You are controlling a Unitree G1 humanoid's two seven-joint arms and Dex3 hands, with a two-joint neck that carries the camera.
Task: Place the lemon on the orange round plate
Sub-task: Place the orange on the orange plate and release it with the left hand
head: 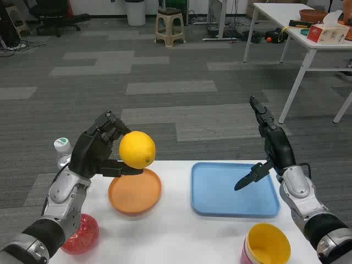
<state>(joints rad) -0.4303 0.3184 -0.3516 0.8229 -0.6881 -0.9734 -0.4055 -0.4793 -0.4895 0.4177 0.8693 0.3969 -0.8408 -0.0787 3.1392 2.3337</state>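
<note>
My left hand (102, 148) holds the yellow lemon (137, 149) in the air, its fingers curled behind the fruit and the thumb under it. The lemon hangs just above the far rim of the orange round plate (135, 192), which sits on the white table at centre left. My right hand (269, 146) is raised over the right side of the table, holding nothing, with fingers pointing up and the thumb stretched out to the left.
A blue rectangular tray (234, 190) lies right of the plate. A yellow cup (268, 245) stands at the front right, a red object (82, 234) at the front left, and a bottle with a green cap (62, 148) behind my left hand.
</note>
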